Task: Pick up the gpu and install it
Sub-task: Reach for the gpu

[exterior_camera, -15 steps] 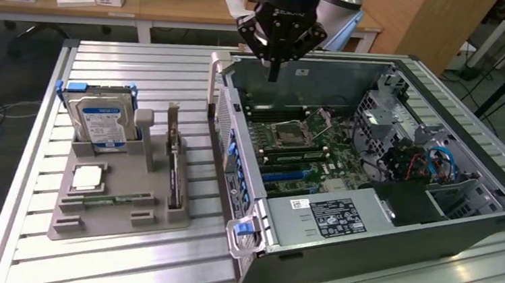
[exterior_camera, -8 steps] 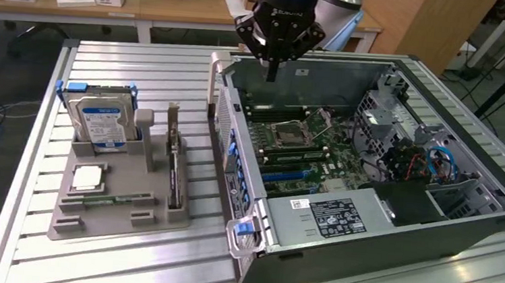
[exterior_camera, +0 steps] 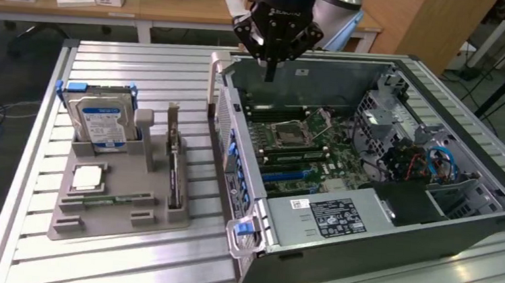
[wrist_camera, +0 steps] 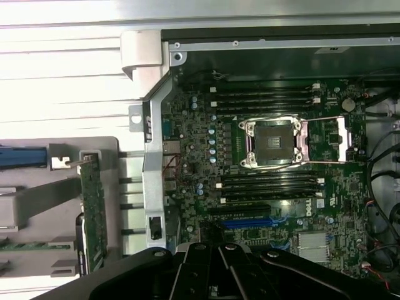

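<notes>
The gpu (exterior_camera: 175,166) is a thin dark card standing on edge in a slot of the grey holder tray (exterior_camera: 115,222), at the exterior view's left of the open computer case (exterior_camera: 390,227). In the wrist view the gpu (wrist_camera: 94,209) shows as a narrow green-edged board beside the case wall. My gripper (exterior_camera: 271,70) hangs above the far end of the case, over the motherboard (exterior_camera: 311,146), well away from the gpu. Its fingers are shut and point down, with nothing between them.
A silver hard drive (exterior_camera: 100,121) with a blue-white label stands at the tray's back. A processor (exterior_camera: 87,177) and a memory stick (exterior_camera: 104,201) lie on the tray. The motherboard's blue slot (wrist_camera: 250,222) sits near the processor socket (wrist_camera: 274,142). Desks with clutter stand behind.
</notes>
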Robot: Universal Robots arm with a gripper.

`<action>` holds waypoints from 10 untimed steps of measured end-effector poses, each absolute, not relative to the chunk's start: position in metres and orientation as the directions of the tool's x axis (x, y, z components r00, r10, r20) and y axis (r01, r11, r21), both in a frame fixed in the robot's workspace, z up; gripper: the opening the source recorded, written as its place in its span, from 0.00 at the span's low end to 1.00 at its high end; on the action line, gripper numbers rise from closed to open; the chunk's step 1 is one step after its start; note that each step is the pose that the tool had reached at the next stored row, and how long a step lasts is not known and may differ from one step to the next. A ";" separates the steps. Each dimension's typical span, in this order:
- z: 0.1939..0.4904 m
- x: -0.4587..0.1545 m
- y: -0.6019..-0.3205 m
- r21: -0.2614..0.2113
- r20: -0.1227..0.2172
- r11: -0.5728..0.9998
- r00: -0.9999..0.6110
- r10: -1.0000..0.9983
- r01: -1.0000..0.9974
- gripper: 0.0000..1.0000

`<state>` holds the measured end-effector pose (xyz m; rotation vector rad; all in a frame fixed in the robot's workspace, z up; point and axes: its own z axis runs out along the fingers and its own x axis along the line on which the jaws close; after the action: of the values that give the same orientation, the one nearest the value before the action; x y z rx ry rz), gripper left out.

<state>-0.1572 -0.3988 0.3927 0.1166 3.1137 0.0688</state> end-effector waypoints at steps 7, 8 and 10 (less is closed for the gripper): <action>0.393 -0.161 -0.399 0.045 -0.023 0.996 -0.997 0.075 0.074 0.11; 0.393 -0.162 -0.399 0.045 -0.023 0.996 -0.997 0.075 0.074 0.11; 0.393 -0.163 -0.399 0.045 -0.023 0.996 -0.997 0.075 0.074 0.11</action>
<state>-0.1634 -0.3988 0.3925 0.1167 3.1137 0.0688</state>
